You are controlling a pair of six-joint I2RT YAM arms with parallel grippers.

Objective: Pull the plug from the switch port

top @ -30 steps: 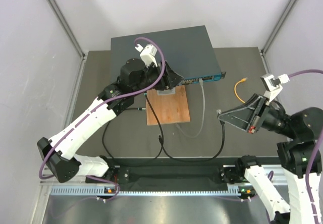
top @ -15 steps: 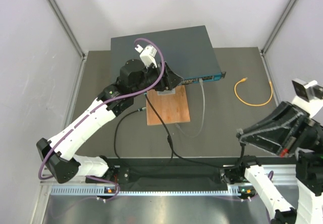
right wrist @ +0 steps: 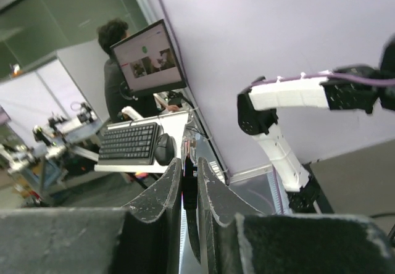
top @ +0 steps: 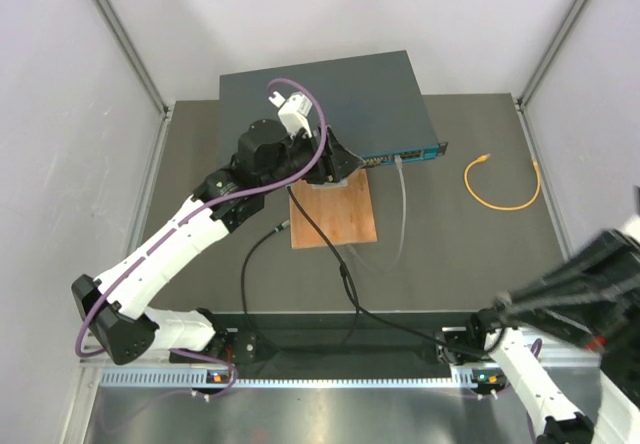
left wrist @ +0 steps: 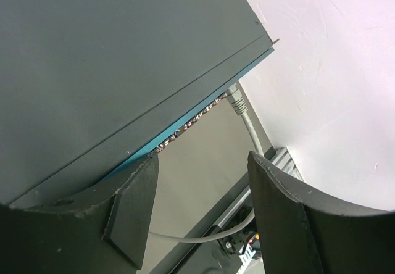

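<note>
The switch (top: 330,89) is a flat dark grey box at the back, and its teal front strip (top: 405,154) faces the arms. My left gripper (top: 335,164) hovers open at that front edge; in the left wrist view its fingers (left wrist: 133,206) frame the table and part of the grey cable under the switch (left wrist: 111,58). My right gripper (top: 500,304) is raised at the near right, far from the switch. It is shut (right wrist: 191,169) on a black plug (right wrist: 190,184), and the plug's black cable (top: 345,274) trails across the table. A grey cable's connector (left wrist: 236,103) sits in a socket.
A brown wooden board (top: 335,219) lies in front of the switch, under the left gripper. A yellow cable loop (top: 500,189) rests at the right. The grey cable (top: 402,214) curves down beside the board. White walls enclose the table on three sides.
My right arm has swung back and up toward the near right corner, dragging the black cable with it. The left arm has stayed put, still open.
</note>
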